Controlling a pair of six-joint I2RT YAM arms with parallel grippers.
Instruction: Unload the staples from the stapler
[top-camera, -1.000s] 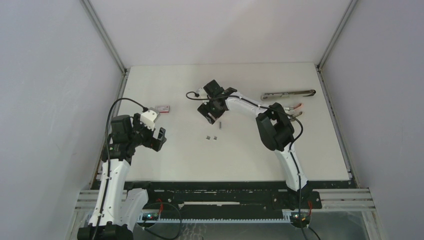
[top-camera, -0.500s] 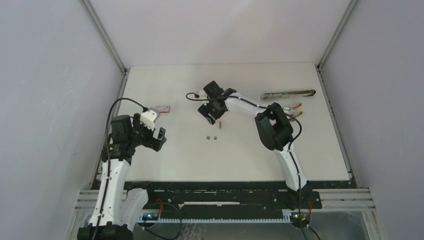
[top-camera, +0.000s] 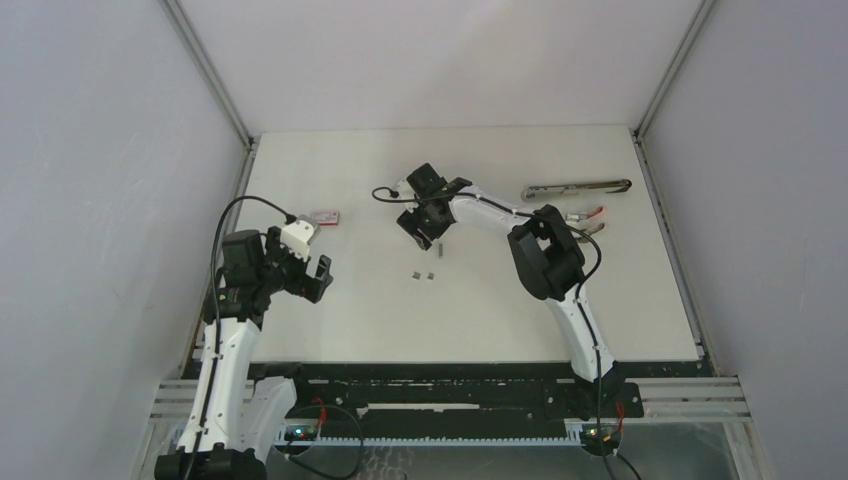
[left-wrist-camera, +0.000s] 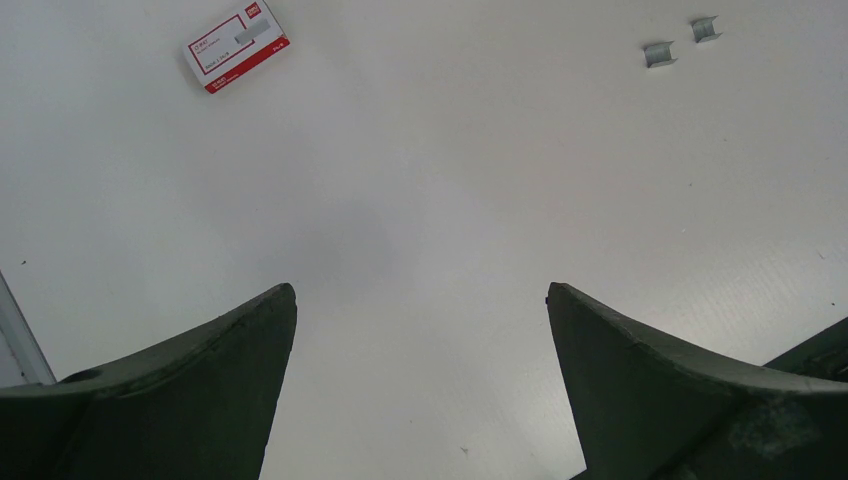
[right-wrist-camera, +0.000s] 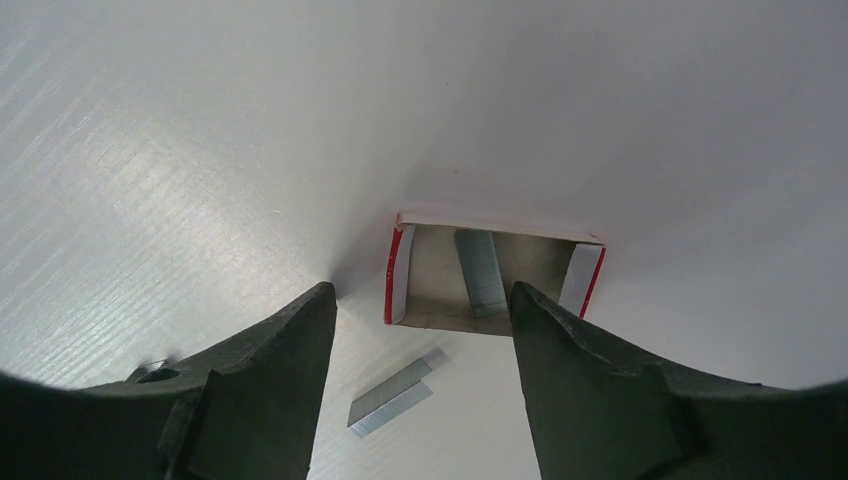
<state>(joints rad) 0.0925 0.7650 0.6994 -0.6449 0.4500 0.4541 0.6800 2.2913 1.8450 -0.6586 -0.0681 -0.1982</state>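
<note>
Staple strip (right-wrist-camera: 390, 397) lies btwn R fingers (right-wrist-camera: 270, 390), just beside open box (right-wrist-camera: 430, 270).

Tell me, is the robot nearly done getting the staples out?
Partly done: loose staples lie on the table, away from the stapler. In hand: the right gripper hovers, jaws apart, by an open box with one strip inside. Left: I cannot tell whether the stapler is empty yet.

Right jaws narrower, elbow (top-camera: 545, 262) nudged left — slightly
</note>
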